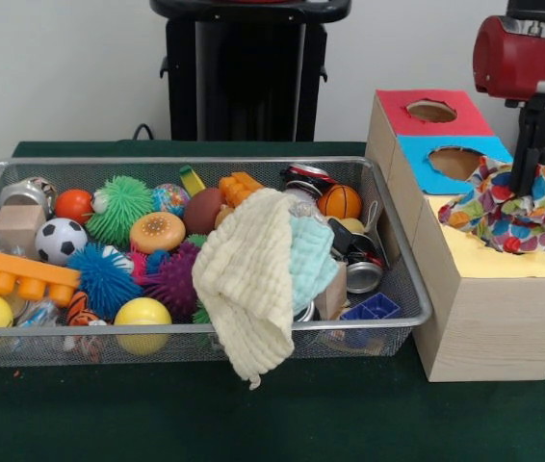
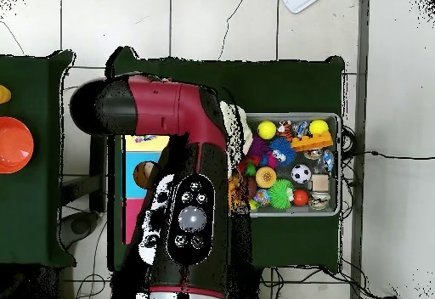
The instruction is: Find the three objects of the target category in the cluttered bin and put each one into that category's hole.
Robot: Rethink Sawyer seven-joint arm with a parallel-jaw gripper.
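A bunched multicoloured polka-dot cloth (image 1: 500, 214) sits over the yellow panel (image 1: 532, 262) of the wooden sorting box, and my gripper (image 1: 526, 185) comes down into its folds, shut on it. Whatever opening the yellow panel has is covered by the cloth. The red panel's hole (image 1: 431, 111) and the blue panel's hole (image 1: 455, 161) lie behind it. In the wire bin (image 1: 405, 285), a cream waffle cloth (image 1: 246, 289) hangs over the front rim, with a pale teal cloth (image 1: 311, 258) beside it. From overhead the arm (image 2: 183, 185) hides the gripper and most of the box (image 2: 136, 155).
The bin (image 2: 338, 164) holds several balls, spiky rubber toys, a toy burger (image 1: 157, 232), orange blocks (image 1: 8, 271), metal tins and a blue tray (image 1: 371, 310). An orange disc (image 2: 13, 144) lies on a separate green table at the overhead view's left edge.
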